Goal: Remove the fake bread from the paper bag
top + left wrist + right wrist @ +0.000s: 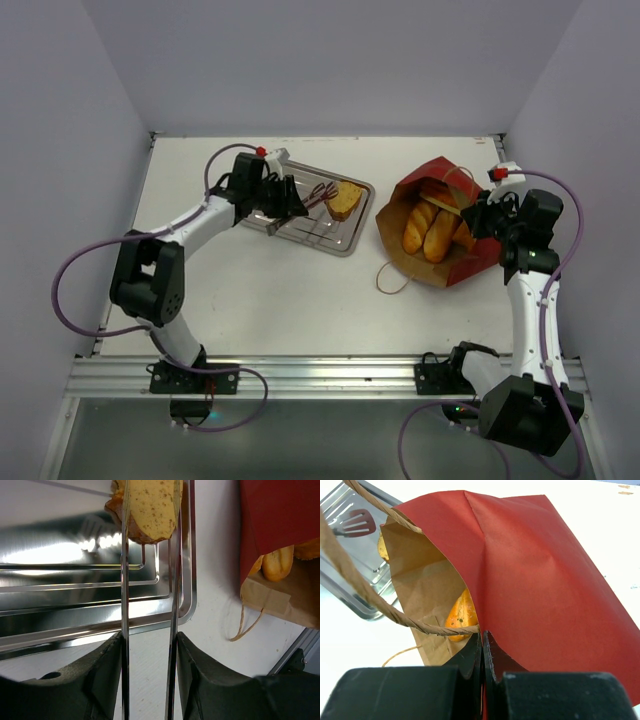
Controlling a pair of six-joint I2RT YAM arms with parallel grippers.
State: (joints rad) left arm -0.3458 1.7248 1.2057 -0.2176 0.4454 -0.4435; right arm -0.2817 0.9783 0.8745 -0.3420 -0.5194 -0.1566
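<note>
The dark-red paper bag (482, 262) lies on its side at the right, its tan mouth facing the tray. Golden baguette-like loaves (428, 230) show inside it. My right gripper (478, 218) is shut on the bag's upper edge (545, 570), with a loaf (461, 615) just inside the mouth. A toast slice (346, 200) lies at the right end of the steel tray (320, 240). My left gripper (285, 197) holds steel tongs (124, 605), whose arms reach to the toast (150, 505). I cannot tell whether they pinch it.
A twine handle (392, 278) trails on the table in front of the bag, and another loops across the right wrist view (370, 600). The tongs' red tip (357, 522) shows over the tray. White walls stand on three sides.
</note>
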